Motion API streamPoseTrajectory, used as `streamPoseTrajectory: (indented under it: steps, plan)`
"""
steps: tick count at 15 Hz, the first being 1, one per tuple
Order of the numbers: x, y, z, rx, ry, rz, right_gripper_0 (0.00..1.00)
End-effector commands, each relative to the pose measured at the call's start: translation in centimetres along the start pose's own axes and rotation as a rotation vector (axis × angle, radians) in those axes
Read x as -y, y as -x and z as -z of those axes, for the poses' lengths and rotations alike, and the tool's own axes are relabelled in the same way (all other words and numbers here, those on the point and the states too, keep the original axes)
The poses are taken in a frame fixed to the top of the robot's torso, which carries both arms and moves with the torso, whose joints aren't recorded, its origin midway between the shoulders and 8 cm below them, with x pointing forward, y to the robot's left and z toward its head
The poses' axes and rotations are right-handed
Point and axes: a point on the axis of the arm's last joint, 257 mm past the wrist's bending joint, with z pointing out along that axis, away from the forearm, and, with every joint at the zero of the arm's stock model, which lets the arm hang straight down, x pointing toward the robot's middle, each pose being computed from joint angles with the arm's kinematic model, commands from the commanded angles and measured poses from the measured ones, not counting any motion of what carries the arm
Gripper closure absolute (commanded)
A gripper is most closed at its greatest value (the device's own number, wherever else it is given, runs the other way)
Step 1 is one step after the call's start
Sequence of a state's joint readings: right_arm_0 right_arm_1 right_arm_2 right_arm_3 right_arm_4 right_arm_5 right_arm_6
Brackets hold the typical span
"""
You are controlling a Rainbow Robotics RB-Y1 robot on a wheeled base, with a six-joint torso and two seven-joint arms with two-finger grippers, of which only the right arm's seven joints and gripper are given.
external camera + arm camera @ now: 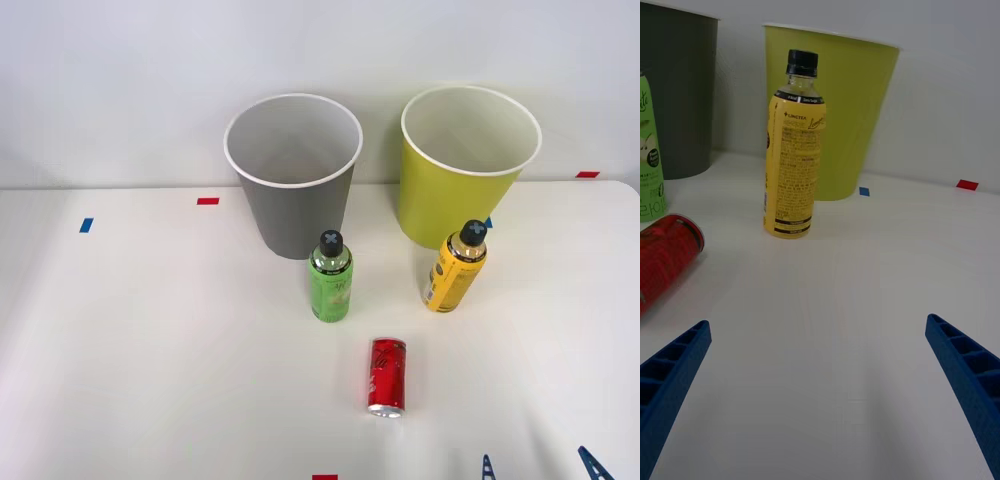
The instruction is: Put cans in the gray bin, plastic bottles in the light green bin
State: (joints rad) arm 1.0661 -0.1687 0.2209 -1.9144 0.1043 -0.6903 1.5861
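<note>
Right at the near edge of the surface (120, 350) we see our right tool (540, 467) spread wide open, holding nothing, just its blue tips poking in. Red can (387, 375) lies on its side nearby. Green bottle (330, 278) and yellow bottle (455, 267) stand upright before the gray bin (293, 180) and light green bin (462, 165) at the far edge. Wrist view crops the can, green bottle and gray bin.

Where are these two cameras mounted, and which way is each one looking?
Front view: above the arms, looking forward and down at the table; the right gripper peeks in as blue fingertips.
Right wrist view: on the right arm's wrist, low over the table, facing the bins; its open blue fingers frame the scene.
Shared: yellow bottle, green bottle, red can, gray bin, light green bin.
</note>
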Motion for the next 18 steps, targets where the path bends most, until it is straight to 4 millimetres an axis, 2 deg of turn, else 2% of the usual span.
streamPoseTrajectory:
  steps: [1,2,3,5,7,10,18]
  plan:
    - [0.0,0.0,0.0,0.0,0.0,0.0,0.0]
    - [0.0,0.0,0.0,0.0,0.0,0.0,0.0]
    - [-0.3,-1.7,0.0,-0.037,0.001,-0.009,0.0]
    - [-0.2,-2.3,0.0,-0.034,-0.008,-0.033,0.0]
    - [-0.5,-1.2,-0.3,0.004,-0.016,-0.082,0.0]
    - [-1.9,0.8,-1.5,0.06,0.031,-0.074,0.0]
    - [-3.7,5.3,-8.2,0.24,0.16,-0.005,0.0]
